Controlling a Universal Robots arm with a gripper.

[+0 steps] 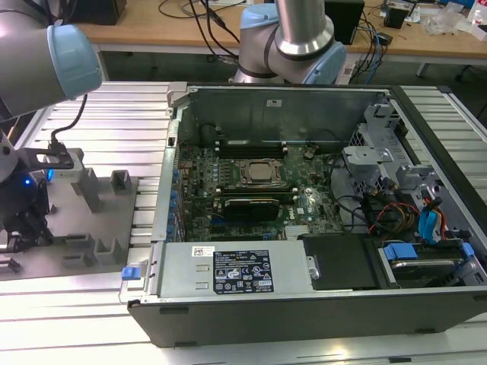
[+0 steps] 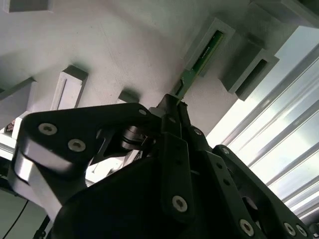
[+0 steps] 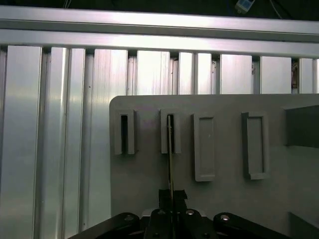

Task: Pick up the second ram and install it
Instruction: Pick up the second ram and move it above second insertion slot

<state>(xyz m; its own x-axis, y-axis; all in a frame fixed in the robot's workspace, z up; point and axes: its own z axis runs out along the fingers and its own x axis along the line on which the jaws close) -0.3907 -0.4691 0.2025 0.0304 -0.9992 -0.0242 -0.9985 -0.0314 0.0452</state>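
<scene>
gripper (image 2: 175,102): pinched shut on ram (image 2: 205,54) end | ram: far end in holder (image 3: 147,174) slot | handling: likely light, stiff, thin, fragile; grip edges, not chips

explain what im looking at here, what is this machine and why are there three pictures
It is a robot arm working beside an open computer case on a ribbed metal table. The exterior view comes from a camera off the arm, showing the whole scene. Both wrist views come from cameras riding on the arm, looking past its end effector, the pincer-like grasping part. Under it lies a grey plate with raised slotted blocks. The end effector is shut on the second ram, a thin green memory stick whose far end sits in one slotted block.
</scene>
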